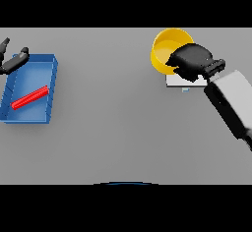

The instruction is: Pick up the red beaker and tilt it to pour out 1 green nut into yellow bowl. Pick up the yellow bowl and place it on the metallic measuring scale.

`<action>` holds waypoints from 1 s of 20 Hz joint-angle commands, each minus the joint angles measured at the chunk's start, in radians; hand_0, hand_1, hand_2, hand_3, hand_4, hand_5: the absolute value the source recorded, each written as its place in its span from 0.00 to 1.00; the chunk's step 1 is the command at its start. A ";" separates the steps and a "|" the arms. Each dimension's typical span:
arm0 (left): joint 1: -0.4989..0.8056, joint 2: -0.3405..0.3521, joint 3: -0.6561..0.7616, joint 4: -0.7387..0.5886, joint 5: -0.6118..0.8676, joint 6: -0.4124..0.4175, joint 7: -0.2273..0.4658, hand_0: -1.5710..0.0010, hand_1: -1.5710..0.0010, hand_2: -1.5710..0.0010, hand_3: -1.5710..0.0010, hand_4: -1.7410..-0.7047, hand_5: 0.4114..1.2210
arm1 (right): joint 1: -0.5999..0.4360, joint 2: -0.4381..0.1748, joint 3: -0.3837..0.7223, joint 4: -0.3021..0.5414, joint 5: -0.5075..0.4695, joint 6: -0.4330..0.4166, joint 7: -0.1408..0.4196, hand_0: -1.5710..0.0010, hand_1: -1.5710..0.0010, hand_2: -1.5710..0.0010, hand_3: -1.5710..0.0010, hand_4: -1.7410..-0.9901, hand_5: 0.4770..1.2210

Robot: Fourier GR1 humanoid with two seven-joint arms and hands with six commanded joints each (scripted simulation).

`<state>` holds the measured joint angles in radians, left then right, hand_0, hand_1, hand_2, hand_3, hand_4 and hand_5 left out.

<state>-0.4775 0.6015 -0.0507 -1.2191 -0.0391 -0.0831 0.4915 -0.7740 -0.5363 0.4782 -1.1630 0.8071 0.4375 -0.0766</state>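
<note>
At the upper right of the frame the yellow bowl (166, 49) was gripped at its rim by the curled right robot hand (191, 61), beside the metallic measuring scale (183, 81), so placing was judged underway, with lowering onto it needed next.

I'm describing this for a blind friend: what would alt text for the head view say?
The robot's right hand grips the yellow bowl at the far right of a grey table, above a pale metallic scale. At the far left, its left hand rests open by a blue tray holding a red beaker lying on its side.
</note>
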 commanded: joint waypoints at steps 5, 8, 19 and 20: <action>0.023 0.000 -0.001 -0.037 0.005 0.009 0.037 1.00 1.00 1.00 1.00 0.85 0.44 | -0.026 -0.004 -0.033 0.158 0.008 -0.064 -0.013 0.00 0.00 0.02 0.26 0.00 1.00; 0.018 0.005 -0.004 -0.035 0.002 0.003 0.048 1.00 1.00 1.00 1.00 0.85 0.46 | -0.031 0.009 -0.043 0.246 0.012 -0.109 -0.042 0.00 0.00 0.06 0.23 0.00 1.00; 0.017 0.010 -0.009 -0.020 -0.006 -0.007 0.042 1.00 1.00 1.00 1.00 0.87 0.47 | -0.031 0.036 -0.060 0.362 0.024 -0.134 -0.061 0.00 0.00 0.12 0.10 0.00 1.00; 0.016 0.009 -0.007 -0.021 -0.002 -0.007 0.047 1.00 1.00 1.00 1.00 0.87 0.46 | -0.034 0.044 -0.061 0.372 0.027 -0.139 -0.061 0.00 0.00 0.13 0.08 0.00 1.00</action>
<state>-0.4618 0.6104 -0.0575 -1.2405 -0.0412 -0.0898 0.5385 -0.8080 -0.4920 0.4169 -0.7909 0.8351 0.2988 -0.1377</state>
